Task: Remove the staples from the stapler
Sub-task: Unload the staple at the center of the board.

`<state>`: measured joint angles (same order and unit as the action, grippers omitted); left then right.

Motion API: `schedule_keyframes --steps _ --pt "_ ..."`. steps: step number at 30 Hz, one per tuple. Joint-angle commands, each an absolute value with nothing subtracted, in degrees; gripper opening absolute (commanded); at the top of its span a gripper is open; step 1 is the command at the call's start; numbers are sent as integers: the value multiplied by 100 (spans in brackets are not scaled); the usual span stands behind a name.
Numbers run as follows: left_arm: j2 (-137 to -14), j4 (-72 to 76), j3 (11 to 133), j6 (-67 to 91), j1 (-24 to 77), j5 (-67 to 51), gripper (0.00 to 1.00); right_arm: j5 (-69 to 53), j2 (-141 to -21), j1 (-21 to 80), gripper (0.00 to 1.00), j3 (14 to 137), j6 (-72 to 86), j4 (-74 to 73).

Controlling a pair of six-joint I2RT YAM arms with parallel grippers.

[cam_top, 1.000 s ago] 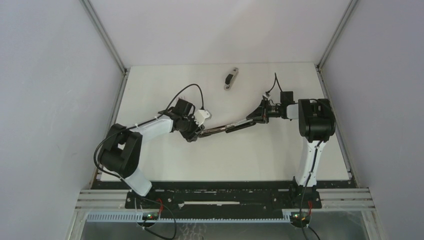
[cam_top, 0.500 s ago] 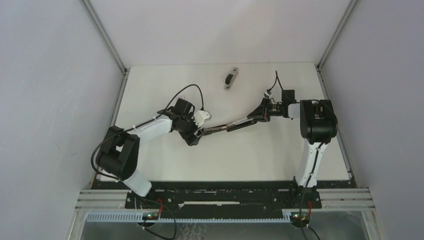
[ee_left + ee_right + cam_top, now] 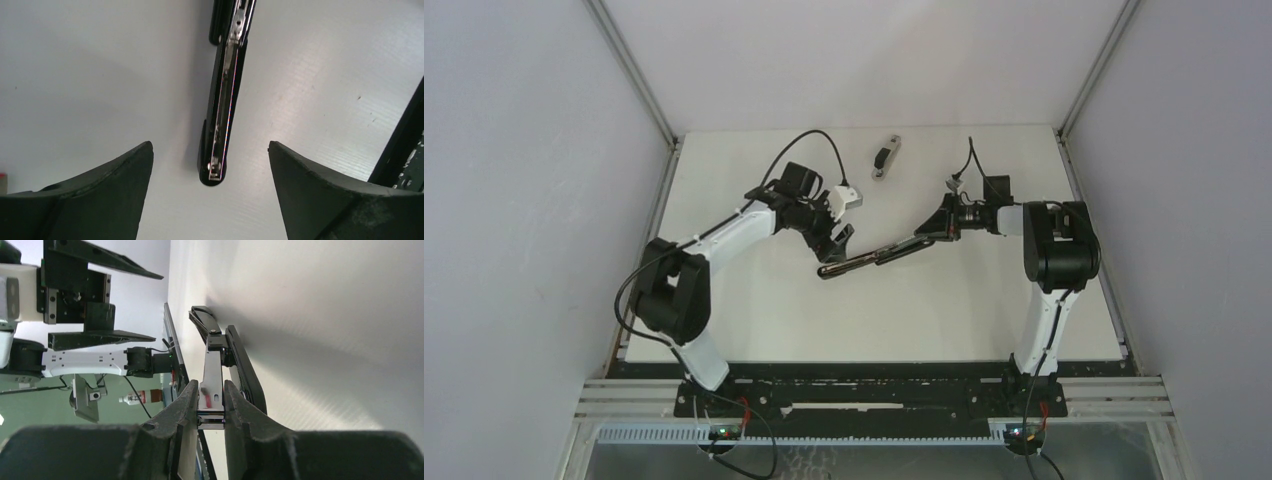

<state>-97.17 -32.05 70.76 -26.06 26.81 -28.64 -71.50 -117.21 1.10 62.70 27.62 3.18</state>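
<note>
The black stapler [image 3: 874, 256] lies folded open in a long line across the middle of the table. My right gripper [image 3: 939, 228] is shut on its metal magazine end [image 3: 212, 390], one finger on each side. The left gripper [image 3: 838, 234] hangs open just behind the stapler's left tip, touching nothing. In the left wrist view the stapler's free end [image 3: 220, 130] points down between my wide-apart fingers [image 3: 120, 185], its metal channel facing the camera. I cannot make out the staples in that channel.
A small grey and black object [image 3: 885, 157] lies near the table's back edge. The table's dark front rail [image 3: 400, 145] crosses the right of the left wrist view. The left arm's gripper [image 3: 100, 295] shows beyond the stapler in the right wrist view.
My left gripper has opened, let go of the stapler's left end and drawn back toward the rear of the table. The right gripper keeps its hold and has barely moved.
</note>
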Motion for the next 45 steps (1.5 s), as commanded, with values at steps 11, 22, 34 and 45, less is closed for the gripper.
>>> schedule_keyframes --steps 11,22,34,45 --pt "-10648 -3998 8308 -2940 2687 -4406 87 -8235 -11212 383 7 6416 3151 883" --pt "-11299 -4850 9109 -3217 2681 -5172 85 -8517 -11083 589 7 6416 3131 956" --pt "-11869 -5240 9443 -3166 2706 -5772 78 -8655 -10945 710 7 6416 3110 978" --pt "-12206 -5842 9698 -3546 2734 -6406 69 -8631 -10931 721 7 6420 3065 941"
